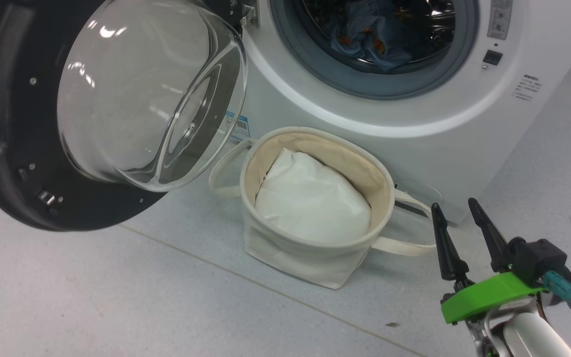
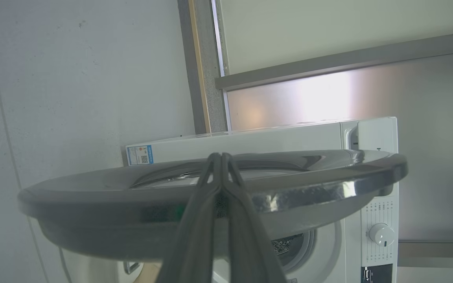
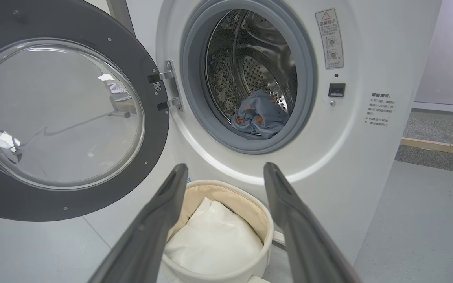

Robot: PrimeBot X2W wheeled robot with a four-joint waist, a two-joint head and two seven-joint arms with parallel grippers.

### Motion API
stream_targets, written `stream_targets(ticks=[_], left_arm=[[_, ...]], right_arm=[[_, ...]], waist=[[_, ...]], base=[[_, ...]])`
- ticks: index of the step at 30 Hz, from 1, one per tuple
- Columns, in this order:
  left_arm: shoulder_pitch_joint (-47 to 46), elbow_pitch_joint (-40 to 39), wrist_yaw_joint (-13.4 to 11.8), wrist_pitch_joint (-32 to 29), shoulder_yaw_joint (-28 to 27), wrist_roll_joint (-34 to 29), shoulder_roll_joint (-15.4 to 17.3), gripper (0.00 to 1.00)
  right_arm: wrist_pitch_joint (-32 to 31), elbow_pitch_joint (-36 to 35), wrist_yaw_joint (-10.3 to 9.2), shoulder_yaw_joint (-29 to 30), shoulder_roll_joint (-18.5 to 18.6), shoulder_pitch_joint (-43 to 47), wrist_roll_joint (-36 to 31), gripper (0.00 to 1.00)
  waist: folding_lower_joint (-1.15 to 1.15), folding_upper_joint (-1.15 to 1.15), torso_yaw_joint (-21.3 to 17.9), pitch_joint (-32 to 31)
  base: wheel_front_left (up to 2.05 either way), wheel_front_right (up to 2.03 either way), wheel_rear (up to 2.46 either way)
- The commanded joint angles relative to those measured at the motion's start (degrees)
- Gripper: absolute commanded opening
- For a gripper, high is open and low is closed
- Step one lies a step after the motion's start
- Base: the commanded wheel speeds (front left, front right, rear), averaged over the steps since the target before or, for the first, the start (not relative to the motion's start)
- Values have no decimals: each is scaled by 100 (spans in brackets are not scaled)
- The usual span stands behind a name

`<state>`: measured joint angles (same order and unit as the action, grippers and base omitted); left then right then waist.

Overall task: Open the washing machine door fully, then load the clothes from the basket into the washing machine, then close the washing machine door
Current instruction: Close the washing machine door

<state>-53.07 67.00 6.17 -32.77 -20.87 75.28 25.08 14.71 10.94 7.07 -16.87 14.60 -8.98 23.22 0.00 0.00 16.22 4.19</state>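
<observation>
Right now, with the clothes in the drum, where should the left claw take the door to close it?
I'd grip the door by its thin rim farthest from the hinge, coming from the outer face; the glass bowl bulging inward offers no hold.

The basket (image 1: 290, 253) and washing machine (image 1: 439, 148) stand on the grey floor (image 1: 117, 297).

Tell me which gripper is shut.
The left gripper, fingertips pressed together by the washing machine door; the right gripper has its fingers apart, holding nothing.

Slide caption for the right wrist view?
Open end effector before the basket holding white padding; blue clothes in the drum, door open.
</observation>
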Motion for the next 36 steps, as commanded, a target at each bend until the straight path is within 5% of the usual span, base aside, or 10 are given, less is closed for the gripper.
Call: stream_targets(ticks=[1, 13, 27, 36], left_arm=[[-198, -103, 51, -117, 12, -77, 315, 0], [-105, -30, 87, -931, 475, -277, -59, 0], [395, -1155, 111, -1938, 983, -287, -853, 0], [1016, -2732, -454, -2441, 1229, -262, -1344, 0]], right_arm=[[29, -156, 42, -89, 40, -99, -24, 100], [29, -168, 42, -56, -42, 13, 27, 100], [29, -216, 42, 55, -264, 265, 61, 100], [29, -247, 42, 126, -386, 323, 38, 100]], waist=[[0, 0, -28, -12], [0, 0, -71, -178], [0, 0, -4, -420], [0, 0, -266, -461]], base=[[0, 0, 0], [0, 0, 0], [0, 0, 0], [0, 0, 0]])
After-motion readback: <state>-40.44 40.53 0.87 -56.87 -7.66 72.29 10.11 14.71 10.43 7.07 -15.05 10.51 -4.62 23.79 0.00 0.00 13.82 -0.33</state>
